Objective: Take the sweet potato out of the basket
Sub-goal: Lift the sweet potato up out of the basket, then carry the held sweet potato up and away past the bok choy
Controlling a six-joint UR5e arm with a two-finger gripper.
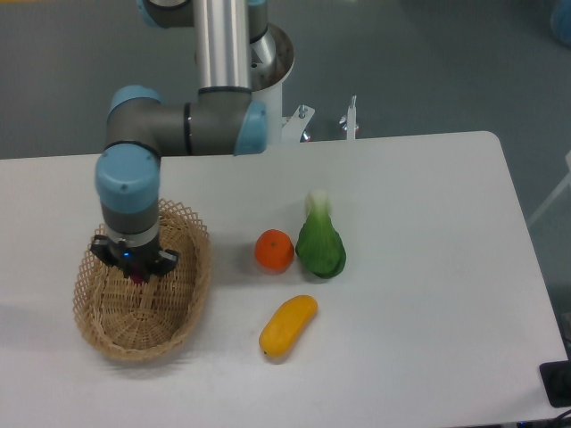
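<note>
The tan wicker basket [183, 294] sits at the left front of the white table. My gripper [136, 270] points straight down into it, over the basket's far half. Its black finger links show on both sides, and it is closed on the sweet potato. Only a small reddish-purple bit of the sweet potato [137, 278] shows right under the gripper, between the fingers. The rest of it is hidden by the gripper body. I cannot see the fingertips.
A round orange [274, 251] and a green leafy vegetable [321, 244] lie to the right of the basket near the table's middle. A yellow mango [288, 325] lies in front of them. The robot base stands at the table's far edge.
</note>
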